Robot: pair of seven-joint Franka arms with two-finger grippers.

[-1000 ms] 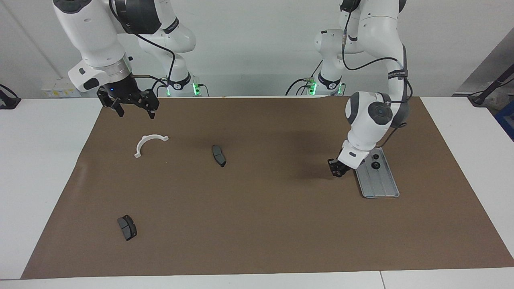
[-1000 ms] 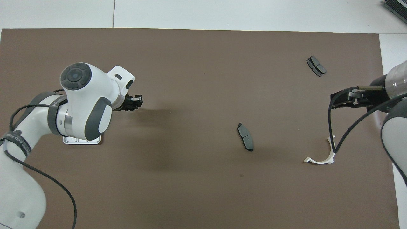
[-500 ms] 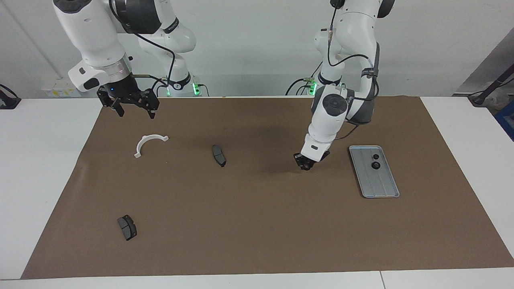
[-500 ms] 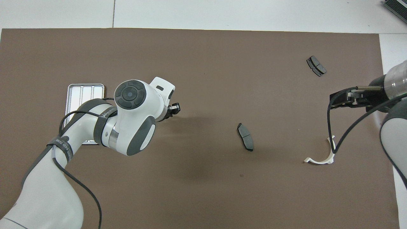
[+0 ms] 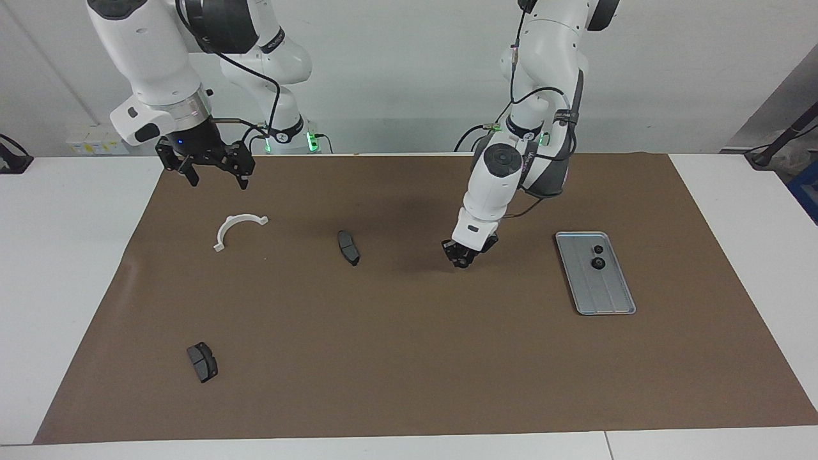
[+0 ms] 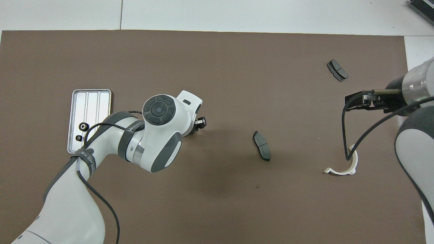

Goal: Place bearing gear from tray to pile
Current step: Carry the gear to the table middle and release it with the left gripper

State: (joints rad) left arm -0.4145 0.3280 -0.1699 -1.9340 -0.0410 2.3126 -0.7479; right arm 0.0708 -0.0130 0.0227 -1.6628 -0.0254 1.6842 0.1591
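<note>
Facing view: your left end effector (image 5: 461, 257), grip unreadable, hangs between tray (image 5: 610, 300) and pile (image 5: 348, 248), presumably ferrying a gear.

White table (image 5: 64, 268), brown mat (image 5: 409, 358): tray (image 5: 607, 297), white bracket (image 5: 235, 229), two brake pads (image 5: 348, 247).

Setting: robotics lab bench.
Evidence: two white arms mounted at a white table (image 5: 735, 211), brown mat (image 5: 409, 358), plain grey wall (image 5: 396, 76), trailing cables.
</note>
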